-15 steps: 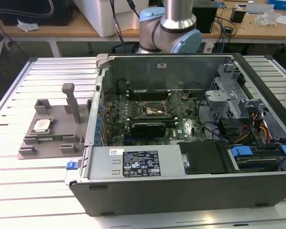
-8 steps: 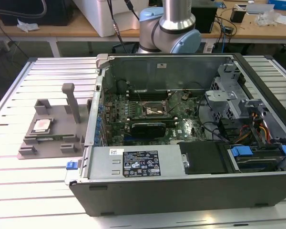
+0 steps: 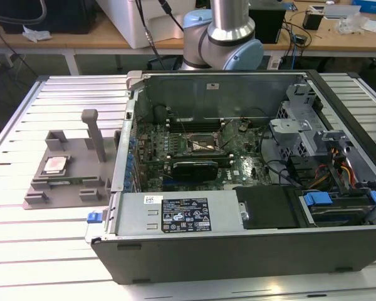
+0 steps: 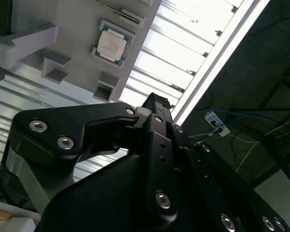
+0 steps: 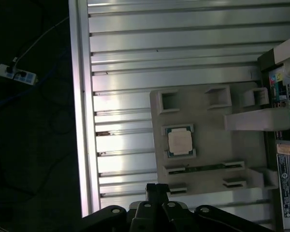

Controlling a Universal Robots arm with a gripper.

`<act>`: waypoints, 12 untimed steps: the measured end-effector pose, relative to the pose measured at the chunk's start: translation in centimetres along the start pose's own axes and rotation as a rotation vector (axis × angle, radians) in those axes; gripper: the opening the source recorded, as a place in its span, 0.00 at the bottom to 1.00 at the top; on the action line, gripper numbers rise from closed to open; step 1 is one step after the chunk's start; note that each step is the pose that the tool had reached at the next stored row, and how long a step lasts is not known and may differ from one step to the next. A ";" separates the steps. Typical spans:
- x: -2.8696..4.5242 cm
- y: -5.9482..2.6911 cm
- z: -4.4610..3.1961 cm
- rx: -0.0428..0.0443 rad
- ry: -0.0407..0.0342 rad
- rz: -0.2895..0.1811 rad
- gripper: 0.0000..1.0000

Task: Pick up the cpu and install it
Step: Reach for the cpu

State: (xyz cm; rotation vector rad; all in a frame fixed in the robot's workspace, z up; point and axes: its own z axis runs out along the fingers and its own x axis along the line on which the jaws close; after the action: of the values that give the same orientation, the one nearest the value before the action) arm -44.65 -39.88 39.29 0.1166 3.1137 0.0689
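Exterior view's left: grey tray (image 3: 81, 172) on the slatted table (image 3: 25, 251), close to the table's left edge, its right side just beside the open computer case (image 3: 238, 257). In a square pocket toward the tray's left edge: cpu (image 3: 54, 165), lying flat, silver plate up, nothing touching it. Near-square, so no clear long axis; sides parallel to the tray's edges, matched in the first wrist view, cpu (image 5: 180, 142), and the second, cpu (image 4: 111, 45). Upright post (image 3: 93, 135) near the tray's far right corner. Further right, inside the case: motherboard socket (image 3: 203, 145) near the board's middle, metal frame around it. Behind the case's far wall: robot arm (image 3: 229, 28). In the first wrist view: black gripper (image 5: 157, 187), jaws pressed together, pinching nothing, tip in line with one tray edge, apart from the cpu. Same closed tip on the gripper (image 4: 156, 99) in the second wrist view.
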 end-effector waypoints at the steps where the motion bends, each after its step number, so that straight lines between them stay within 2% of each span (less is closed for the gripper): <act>1: 0.42 -0.03 -0.01 0.0000 0.0000 0.000 0.11; 3: 0.86 -0.06 -0.02 0.0000 0.0000 0.000 0.11; 12: 0.93 -0.07 -0.03 0.0000 0.0000 0.000 0.11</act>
State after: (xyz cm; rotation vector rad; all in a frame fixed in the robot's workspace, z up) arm -45.58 -39.89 39.29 0.1165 3.1137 0.0689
